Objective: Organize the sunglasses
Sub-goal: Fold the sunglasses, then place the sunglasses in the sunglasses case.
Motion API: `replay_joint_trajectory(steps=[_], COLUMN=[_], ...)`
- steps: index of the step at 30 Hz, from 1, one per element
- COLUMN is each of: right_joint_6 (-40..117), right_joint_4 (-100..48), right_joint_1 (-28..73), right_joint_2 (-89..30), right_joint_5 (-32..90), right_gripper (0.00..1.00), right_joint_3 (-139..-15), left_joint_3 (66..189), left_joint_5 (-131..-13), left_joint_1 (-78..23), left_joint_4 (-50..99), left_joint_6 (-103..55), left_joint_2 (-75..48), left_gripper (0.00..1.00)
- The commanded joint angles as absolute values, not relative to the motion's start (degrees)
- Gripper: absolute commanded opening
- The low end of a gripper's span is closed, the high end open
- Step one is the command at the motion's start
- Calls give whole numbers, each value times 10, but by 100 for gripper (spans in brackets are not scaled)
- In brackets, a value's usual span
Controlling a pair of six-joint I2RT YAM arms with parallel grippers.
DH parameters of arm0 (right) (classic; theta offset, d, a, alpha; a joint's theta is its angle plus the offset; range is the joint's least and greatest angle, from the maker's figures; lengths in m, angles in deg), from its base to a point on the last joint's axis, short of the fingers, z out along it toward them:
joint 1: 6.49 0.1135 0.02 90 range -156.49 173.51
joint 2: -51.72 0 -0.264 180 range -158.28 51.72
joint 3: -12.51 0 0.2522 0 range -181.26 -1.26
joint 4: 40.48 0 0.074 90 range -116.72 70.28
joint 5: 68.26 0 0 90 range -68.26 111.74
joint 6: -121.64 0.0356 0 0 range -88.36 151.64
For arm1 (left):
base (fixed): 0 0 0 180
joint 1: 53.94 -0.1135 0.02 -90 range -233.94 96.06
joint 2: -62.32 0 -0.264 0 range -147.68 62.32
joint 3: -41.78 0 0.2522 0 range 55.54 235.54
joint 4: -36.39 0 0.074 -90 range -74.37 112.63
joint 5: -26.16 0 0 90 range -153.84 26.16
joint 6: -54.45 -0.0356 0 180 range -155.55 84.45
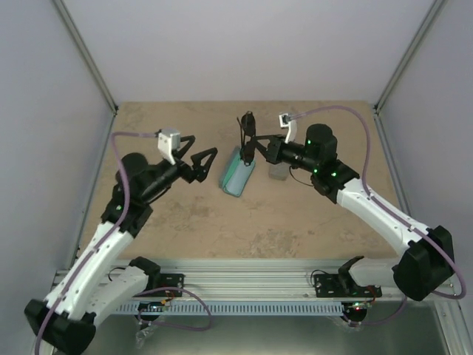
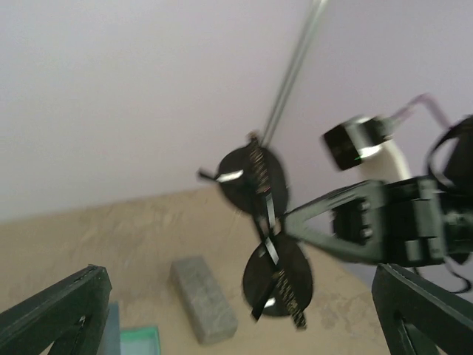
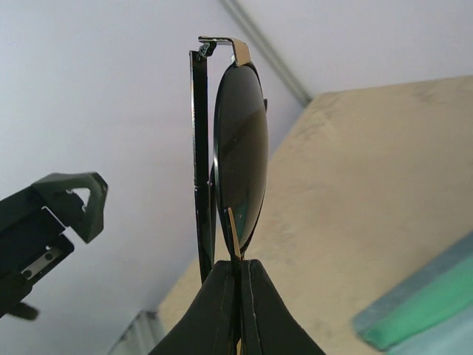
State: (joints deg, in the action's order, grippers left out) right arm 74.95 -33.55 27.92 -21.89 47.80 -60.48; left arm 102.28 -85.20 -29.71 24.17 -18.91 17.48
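Note:
The black oval-lens sunglasses (image 1: 246, 134) hang in the air above the table's middle, folded, with my right gripper (image 1: 256, 148) shut on them. In the right wrist view the pads (image 3: 251, 296) pinch the frame below one dark lens (image 3: 240, 163). The left wrist view shows both lenses (image 2: 277, 277) stacked one above the other, held from the right by the right gripper (image 2: 310, 225). My left gripper (image 1: 205, 146) is open, raised a little to the left of the sunglasses, with nothing between its fingers (image 2: 63, 310).
A blue-grey case (image 1: 238, 174) with a green inside lies open on the table under the sunglasses, seen too as the case (image 3: 417, 310) at the right wrist view's lower right. A grey case (image 1: 278, 171) lies just right of it, and the same grey case (image 2: 203, 298) shows in the left wrist view.

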Motion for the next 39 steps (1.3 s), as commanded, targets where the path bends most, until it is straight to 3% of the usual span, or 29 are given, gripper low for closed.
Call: replay_joint_trajectory(steps=[1,14,21,39], right_joint_6=[670,801,864,907], right_joint_4=[-335,-279,-302,-211], right_joint_1=[239,197,198,218], right_joint_2=[-248,-410,-486,-555], right_joint_5=[437,503,533,442], right_gripper=[0,1,1,1], right_joint_3=[-590,-580,-587,-661], left_joint_3=[1027,1058,1048,1039], left_joint_5=[-779,-746,-793,-932], left_joint_1=[-299,-300,-300,-300], left_joint_4=[199,263,315,344], left_joint_6=[-112,-92,-87,-28], left_joint_2=[79,-197,-259,-335], left_gripper=[99,99,99,99])
